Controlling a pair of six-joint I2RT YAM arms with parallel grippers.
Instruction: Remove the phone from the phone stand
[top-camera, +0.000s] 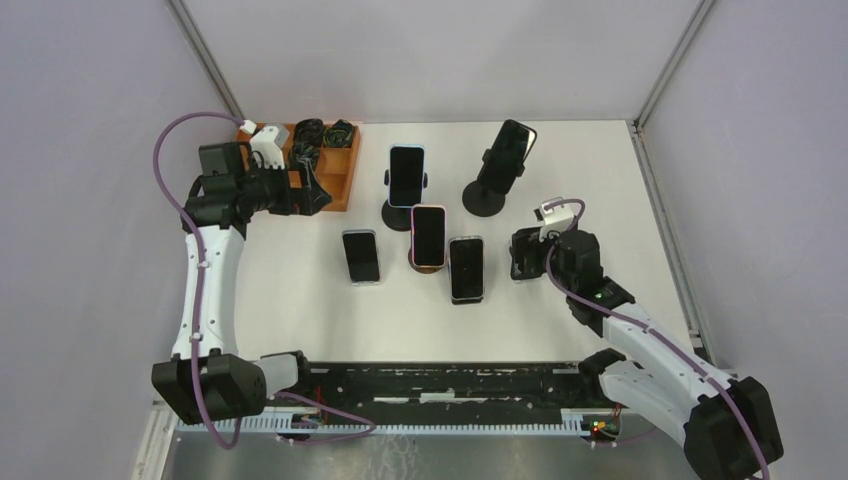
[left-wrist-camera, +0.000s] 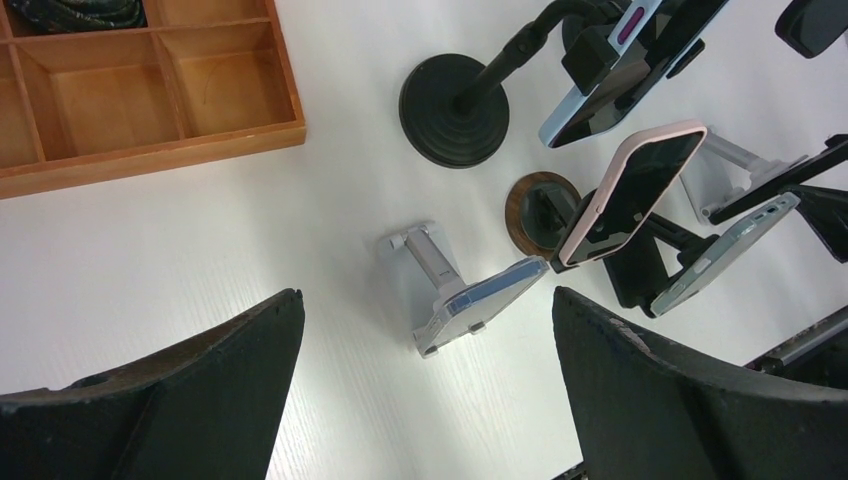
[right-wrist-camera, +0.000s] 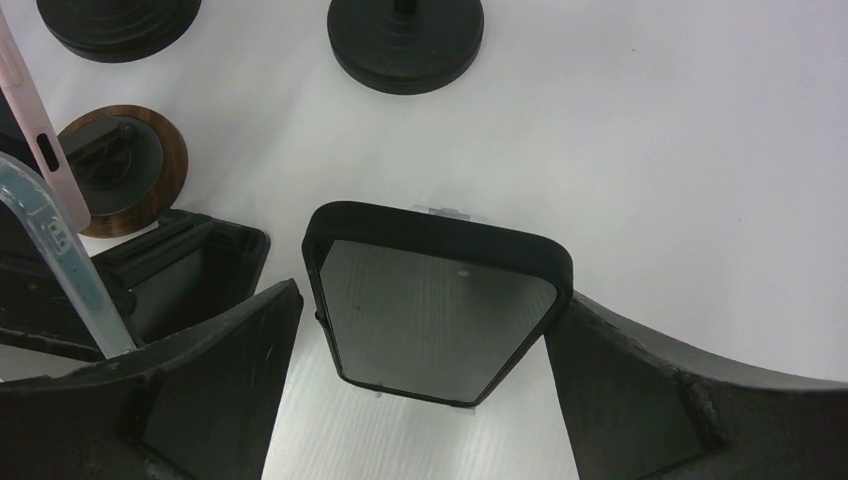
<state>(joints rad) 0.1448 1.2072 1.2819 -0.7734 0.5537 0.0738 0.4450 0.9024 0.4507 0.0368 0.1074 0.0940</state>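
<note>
Black phone (right-wrist-camera: 440, 310) was seen propped at tilt on right side of counter (right-wrist-camera: 700, 150), flanked by wide-spread right claw (right-wrist-camera: 422, 295). Left claw (left-wrist-camera: 428, 294) was held wide above counter.

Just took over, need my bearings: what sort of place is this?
Probably a robot test cell, not a home: white table boxed in by plain grey panels, several phones propped on stands, a wooden sorting tray.

The black-cased phone (right-wrist-camera: 437, 318) hides nearly all of its stand (right-wrist-camera: 442, 211) from us; only a pale sliver shows. The left frame edge crops the pink phone (right-wrist-camera: 30, 110).
</note>
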